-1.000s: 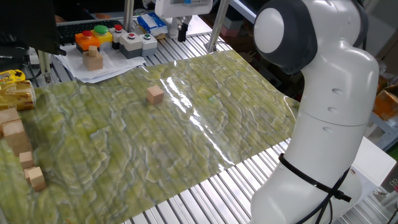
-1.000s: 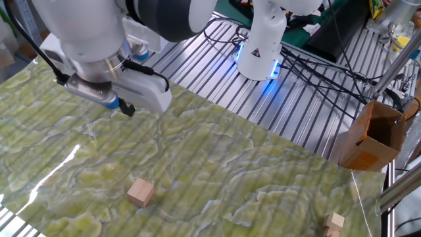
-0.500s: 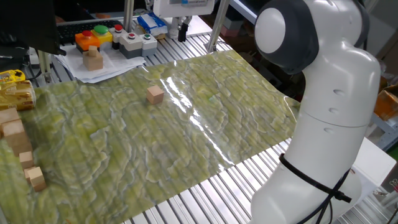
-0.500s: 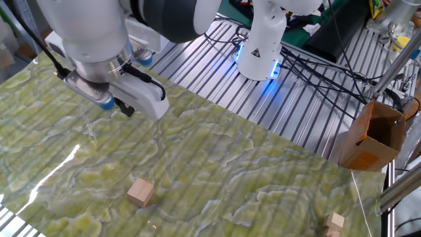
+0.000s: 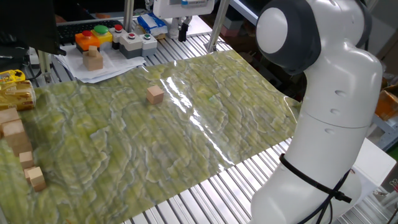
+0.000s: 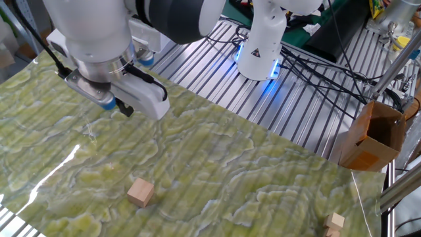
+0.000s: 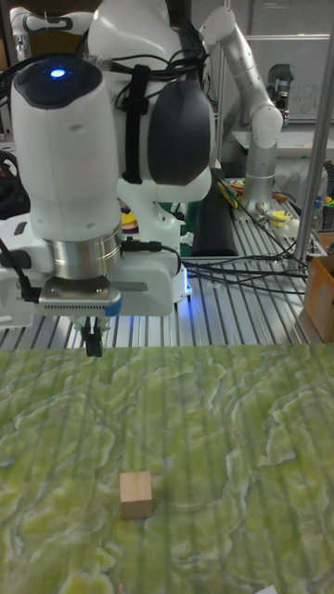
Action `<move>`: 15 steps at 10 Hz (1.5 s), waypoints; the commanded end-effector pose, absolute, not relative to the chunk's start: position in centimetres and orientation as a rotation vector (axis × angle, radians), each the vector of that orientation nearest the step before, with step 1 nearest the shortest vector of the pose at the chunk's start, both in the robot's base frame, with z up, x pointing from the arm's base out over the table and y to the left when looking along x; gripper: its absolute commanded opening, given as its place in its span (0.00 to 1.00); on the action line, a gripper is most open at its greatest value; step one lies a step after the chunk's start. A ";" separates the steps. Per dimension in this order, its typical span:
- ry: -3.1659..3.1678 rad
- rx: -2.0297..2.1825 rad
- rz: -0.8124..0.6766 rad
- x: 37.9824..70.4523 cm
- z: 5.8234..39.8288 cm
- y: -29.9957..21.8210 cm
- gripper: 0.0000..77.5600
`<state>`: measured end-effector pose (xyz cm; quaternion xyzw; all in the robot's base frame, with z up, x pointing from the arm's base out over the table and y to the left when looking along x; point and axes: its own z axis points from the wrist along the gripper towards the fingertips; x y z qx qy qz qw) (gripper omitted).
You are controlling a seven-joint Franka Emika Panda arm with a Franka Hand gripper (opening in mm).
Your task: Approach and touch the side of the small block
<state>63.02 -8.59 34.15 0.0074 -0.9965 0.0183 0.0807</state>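
The small block (image 5: 155,94) is a plain tan wooden cube lying alone on the green patterned mat (image 5: 186,149). It also shows in the other fixed view (image 6: 140,192) and in the tall view (image 7: 135,493). My gripper (image 6: 124,108) hangs above the mat's far edge, well apart from the block and touching nothing. Its dark fingertips (image 7: 93,348) sit close together with nothing between them, so it looks shut. In the first fixed view the gripper (image 5: 182,30) is at the top, beyond the block.
A two-tier block stack (image 5: 93,59) stands on paper by a button box (image 5: 99,36). A cluster of tan blocks (image 5: 18,146) lines the mat's left edge. A cardboard box (image 6: 371,135), a second robot base (image 6: 261,46) and cables lie past the mat.
The wrist and hand have turned slightly over the mat's far edge. The small block has not moved.
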 end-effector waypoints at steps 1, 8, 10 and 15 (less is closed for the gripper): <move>-2.980 0.114 0.049 64.5 32.4 -11.4 0.00; -3.005 0.195 0.032 67.5 23.5 -12.4 0.00; -3.020 0.215 0.027 68.0 19.7 -12.2 0.00; -3.021 0.224 0.024 68.0 16.8 -12.2 0.00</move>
